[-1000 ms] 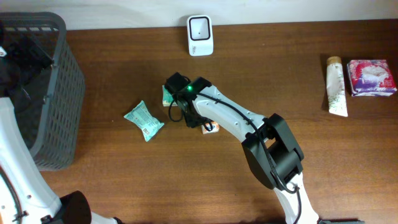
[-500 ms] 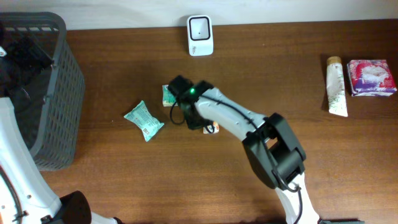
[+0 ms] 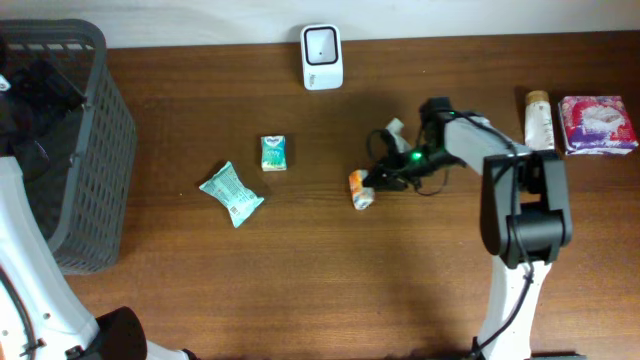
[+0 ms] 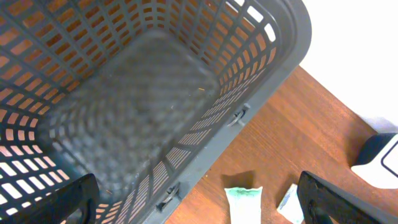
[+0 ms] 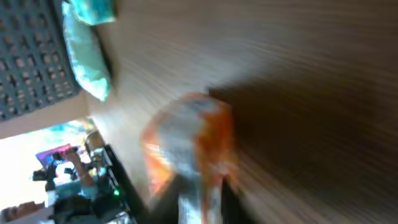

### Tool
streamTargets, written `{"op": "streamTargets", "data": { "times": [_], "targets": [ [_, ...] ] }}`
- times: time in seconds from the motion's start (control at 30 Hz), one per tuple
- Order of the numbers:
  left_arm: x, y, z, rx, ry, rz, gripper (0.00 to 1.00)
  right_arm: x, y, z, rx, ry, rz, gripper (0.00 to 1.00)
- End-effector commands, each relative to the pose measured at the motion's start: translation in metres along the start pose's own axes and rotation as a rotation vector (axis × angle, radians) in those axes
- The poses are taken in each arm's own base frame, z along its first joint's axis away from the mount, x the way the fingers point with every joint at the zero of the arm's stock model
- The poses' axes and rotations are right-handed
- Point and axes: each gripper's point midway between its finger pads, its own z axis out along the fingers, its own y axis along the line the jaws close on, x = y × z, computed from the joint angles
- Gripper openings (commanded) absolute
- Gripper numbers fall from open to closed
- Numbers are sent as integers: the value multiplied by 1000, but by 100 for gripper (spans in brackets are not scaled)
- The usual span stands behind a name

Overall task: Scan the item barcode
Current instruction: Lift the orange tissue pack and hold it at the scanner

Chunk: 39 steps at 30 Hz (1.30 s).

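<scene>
Overhead, left to right, what's there?
— Grey basket (image 3: 95, 150), green pouch (image 3: 232, 192), small green box (image 3: 273, 153), orange item (image 3: 361, 189) mid-table at the right gripper (image 3: 384, 177), then a tube (image 3: 541, 138). White scanner (image 3: 322, 57) at the back.
— The wrist views?
— Left gripper (image 4: 199, 210) is spread wide above the basket. Right wrist is blurred: item close, grip unclear. A second ago that arm reached over the green box, and the item lay further left.

The right arm (image 3: 522, 210) has white links and bulky black joints, with a small green light (image 3: 414, 157) and thin black cables (image 3: 381, 139) near its wrist. The left arm (image 3: 25, 250) is white too, with black fingers (image 4: 71, 199).
</scene>
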Motion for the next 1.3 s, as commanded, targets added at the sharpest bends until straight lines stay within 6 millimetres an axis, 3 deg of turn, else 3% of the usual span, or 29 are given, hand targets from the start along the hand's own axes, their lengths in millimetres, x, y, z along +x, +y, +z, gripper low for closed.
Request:
{"op": "streamTargets", "data": {
  "times": [0.0,0.07,0.13,0.33,0.4,0.5,0.53,0.6,0.67,0.73,0.8,0.83,0.9,1.1,1.27],
  "targets": [
    [-3,3,-2,-10,-12,13,99,-4,-19,-40,26,-61,71,32],
    [-3,3,-2,-10,-12,13,99,-4,-18,-64,23,-68,69,38],
    [-3,3,-2,-9,-12,13,99,2,-6,-73,18,-36,10,43],
    [-3,3,-2,-10,-12,13,99,15,-16,-37,179,70,-89,44],
    [-3,3,-2,-10,-12,13,99,10,-39,-19,326,45,1,43],
    [-3,3,-2,-10,-12,13,99,9,-38,-7,323,40,-23,43],
    [-3,3,-2,-10,-12,13,99,13,-37,1,324,55,-32,38],
    [-3,3,-2,-10,-12,13,99,16,-32,6,314,68,-39,4],
    [-3,3,-2,-10,-12,13,99,18,-12,16,218,79,-51,4],
    [-3,3,-2,-9,-12,13,99,18,27,20,-5,74,-117,4],
    [-3,3,-2,-10,-12,13,99,12,73,4,-279,26,-201,4],
    [-3,3,-2,-9,-12,13,99,3,96,-16,-439,-30,-235,4],
    [-3,3,-2,-10,-12,13,99,-8,117,-45,-599,-112,-286,4],
    [-3,2,-2,-10,-11,13,99,-24,132,-60,-598,-162,-415,4],
    [-3,2,-2,-10,-11,13,99,-44,190,-80,-593,-194,-638,4]
  ]
}}
